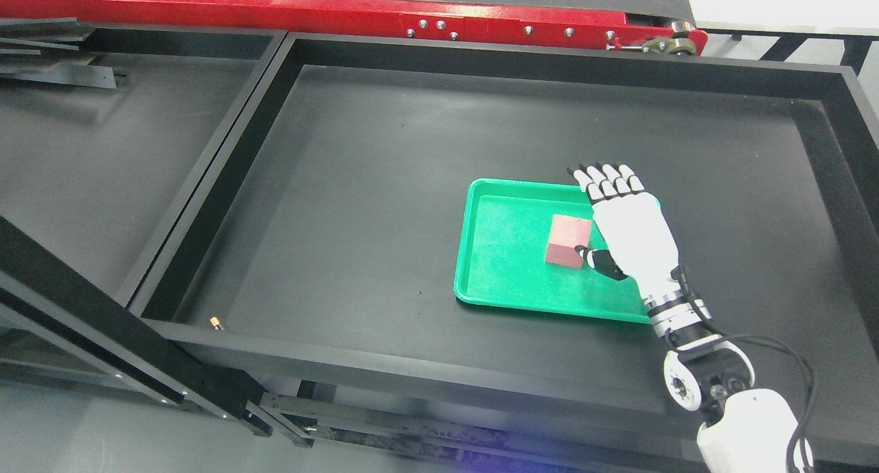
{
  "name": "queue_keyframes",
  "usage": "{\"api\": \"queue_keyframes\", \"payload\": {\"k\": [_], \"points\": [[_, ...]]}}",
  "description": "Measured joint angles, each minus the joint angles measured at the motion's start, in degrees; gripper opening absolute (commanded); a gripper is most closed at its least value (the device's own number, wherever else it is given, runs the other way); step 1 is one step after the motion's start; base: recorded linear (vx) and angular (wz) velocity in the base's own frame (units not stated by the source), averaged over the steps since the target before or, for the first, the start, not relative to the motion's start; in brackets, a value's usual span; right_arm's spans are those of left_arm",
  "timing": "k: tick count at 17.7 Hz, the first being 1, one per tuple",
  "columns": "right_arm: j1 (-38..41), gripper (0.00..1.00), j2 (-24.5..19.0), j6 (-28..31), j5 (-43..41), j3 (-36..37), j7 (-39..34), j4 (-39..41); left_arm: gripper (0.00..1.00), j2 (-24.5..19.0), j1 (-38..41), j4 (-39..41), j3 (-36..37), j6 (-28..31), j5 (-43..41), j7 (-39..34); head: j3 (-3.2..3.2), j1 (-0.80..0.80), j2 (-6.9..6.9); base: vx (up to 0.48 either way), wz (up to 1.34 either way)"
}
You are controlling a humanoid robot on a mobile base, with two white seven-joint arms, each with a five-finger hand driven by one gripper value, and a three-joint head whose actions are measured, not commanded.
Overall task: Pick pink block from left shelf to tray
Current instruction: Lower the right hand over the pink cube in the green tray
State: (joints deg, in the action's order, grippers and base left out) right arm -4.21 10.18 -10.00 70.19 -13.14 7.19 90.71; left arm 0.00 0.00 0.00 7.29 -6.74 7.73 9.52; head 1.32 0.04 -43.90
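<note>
A pink block (568, 240) rests inside the green tray (505, 253), toward the tray's right half. My right hand (621, 215) hovers over the tray's right side, just right of the block, fingers stretched flat and pointing away from me. Its thumb tip lies at the block's lower right corner; I cannot tell if it touches. The hand holds nothing. My left arm does not show.
The tray lies in a large black bin (384, 185) with raised walls. A second black compartment (103, 157) sits to the left. A red rail (343, 16) runs along the back. A small brass-coloured object (216, 320) lies near the bin's front left corner.
</note>
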Motion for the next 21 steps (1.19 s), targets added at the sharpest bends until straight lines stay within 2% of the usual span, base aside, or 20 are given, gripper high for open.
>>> {"api": "queue_keyframes", "payload": {"k": [21], "points": [[-4.1,0.99,-0.5,-1.9,-5.6,-1.1,-14.0,-5.5,1.0,0.0,0.0,0.0,0.0,0.0,0.0,0.0,0.0,0.0,0.0,0.028,-0.01]]}}
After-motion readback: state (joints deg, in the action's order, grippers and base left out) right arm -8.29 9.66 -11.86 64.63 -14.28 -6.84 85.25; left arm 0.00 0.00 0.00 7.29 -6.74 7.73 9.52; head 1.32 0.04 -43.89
